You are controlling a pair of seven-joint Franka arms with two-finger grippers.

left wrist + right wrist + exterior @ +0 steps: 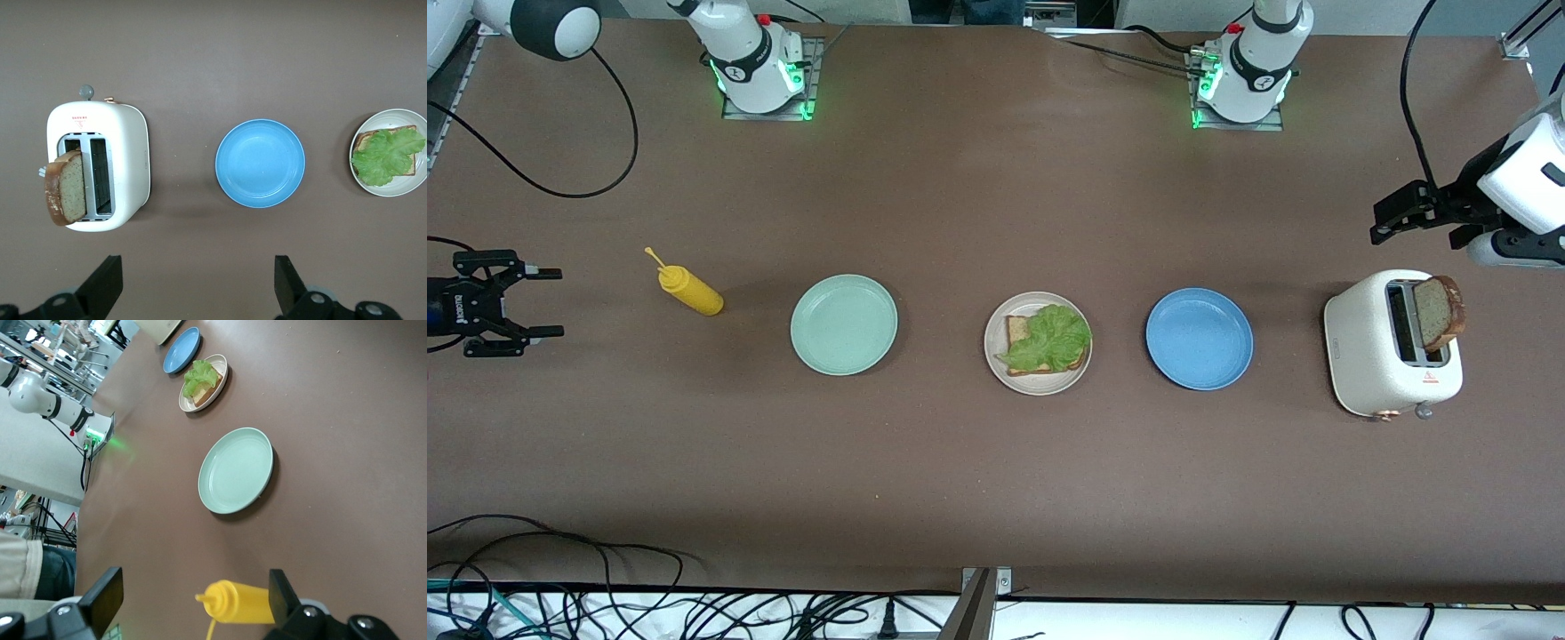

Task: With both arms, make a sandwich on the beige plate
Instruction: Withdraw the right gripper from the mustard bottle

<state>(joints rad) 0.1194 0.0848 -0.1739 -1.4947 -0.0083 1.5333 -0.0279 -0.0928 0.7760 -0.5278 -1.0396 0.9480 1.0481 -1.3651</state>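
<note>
One bread slice (1024,338) under lettuce (1049,338) is seen on the beige plate (1038,380). The left gripper (1405,213), spread, hangs above the toaster (1378,356); the right gripper (534,302), spread, moves above its own end of the table.

A brown table (978,480) carries a single row of things — from the right arm's end, a yellow squeeze bottle (688,290) lying on its side, a mint-green plate (843,324), the beige plate (1038,343) at the middle, a blue plate (1199,338), and a white toaster (1392,345) toward the left arm's end. All stand well apart — none touching. The two arm bases are mounted along the table's edge farthest from the front camera.
</note>
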